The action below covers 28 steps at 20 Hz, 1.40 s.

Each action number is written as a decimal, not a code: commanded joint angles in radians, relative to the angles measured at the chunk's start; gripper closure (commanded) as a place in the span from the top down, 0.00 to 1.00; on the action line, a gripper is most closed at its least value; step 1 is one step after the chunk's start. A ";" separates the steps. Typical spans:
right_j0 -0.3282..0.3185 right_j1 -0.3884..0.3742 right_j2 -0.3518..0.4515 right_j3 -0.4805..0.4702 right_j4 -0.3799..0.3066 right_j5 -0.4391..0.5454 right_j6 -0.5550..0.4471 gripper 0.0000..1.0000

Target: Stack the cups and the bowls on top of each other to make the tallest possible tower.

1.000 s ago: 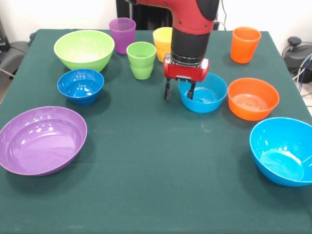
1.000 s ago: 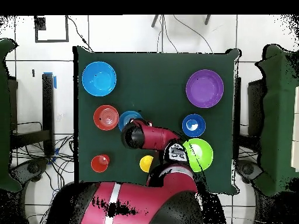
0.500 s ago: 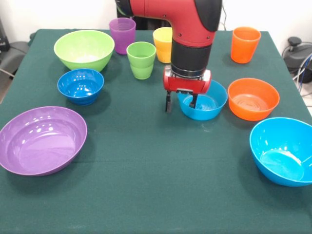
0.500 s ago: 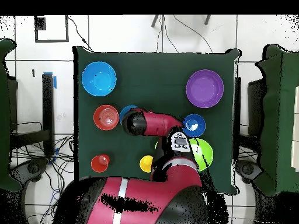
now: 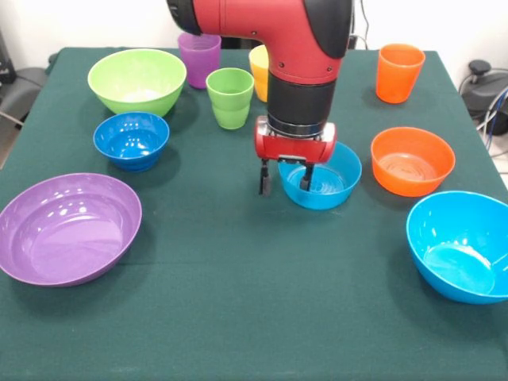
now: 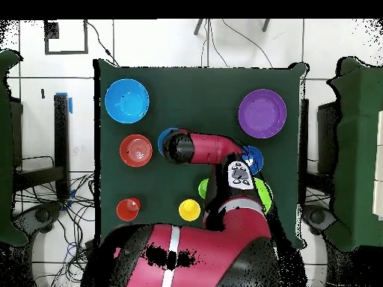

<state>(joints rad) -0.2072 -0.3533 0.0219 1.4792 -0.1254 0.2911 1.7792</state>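
While nothing on the bench [image 5: 238, 317] has yet been stacked, the pincer [image 5: 284, 176] hangs low over the near-left rim of the small light blue bowl [image 5: 325, 186], its fingers [image 5: 263, 178] spread apart and straddling that rim: one finger stands outside the wall on the green cloth, the other dips inside the hollow. It holds nothing that I can see. The relation the coming move turns on is just this, in my judgement: the rim runs between the two fingers, so closing them should pinch the wall, provided the wrist sits low enough; whether the tips already touch the plastic I cannot tell. In the front view the bowl's bulk lies to the right of the pincer, so a lift would hang it off to one side and it may tilt. Just beside it on that side sits the small orange bowl [image 5: 412, 161], apart from it, with the large light blue bowl [image 5: 464, 244] nearer the front edge. The dark blue bowl [image 5: 131, 140], the lime green bowl [image 5: 136, 79] and the large purple bowl [image 5: 67, 228] lie well apart on the other side; the green cup [image 5: 230, 97], purple cup [image 5: 198, 55], yellow cup [image 5: 259, 67] and orange cup [image 5: 399, 72] stand upright behind, each alone.
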 commanded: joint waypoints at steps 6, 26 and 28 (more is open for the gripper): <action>-0.044 0.002 0.131 -0.118 -0.120 0.177 -0.150 1.00; -0.107 -0.009 0.189 -0.123 -0.192 0.209 -0.162 1.00; -0.107 -0.013 0.190 -0.123 -0.195 0.214 -0.156 1.00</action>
<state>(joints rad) -0.2988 -0.3557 0.1162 1.3912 -0.2399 0.3942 1.7792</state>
